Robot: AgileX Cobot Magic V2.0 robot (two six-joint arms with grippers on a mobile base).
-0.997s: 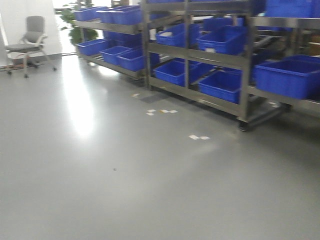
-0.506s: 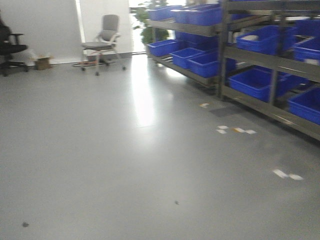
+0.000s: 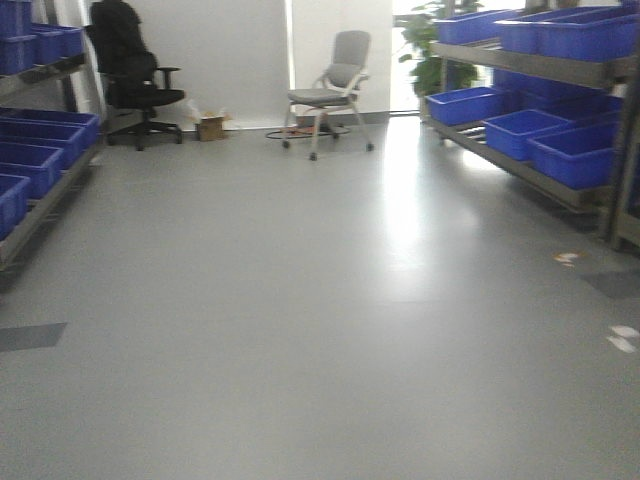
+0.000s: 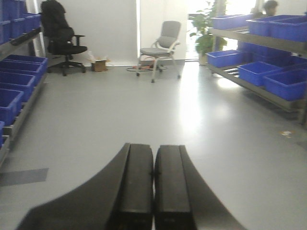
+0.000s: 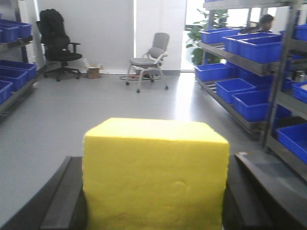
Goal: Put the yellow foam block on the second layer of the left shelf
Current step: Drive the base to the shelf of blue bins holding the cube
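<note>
Front and both wrist views look the same way, sharing the grey chair (image 3: 345, 55).

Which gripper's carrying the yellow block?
The right gripper: the yellow foam block is clamped in it. The left gripper is shut with nothing in it.

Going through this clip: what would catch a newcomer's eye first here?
The yellow foam block, filling the right wrist view, clamped in the jaws of the right gripper. Next, rows of blue bins on shelves along both sides of the grey floor, and the left gripper with jaws shut on nothing.
</note>
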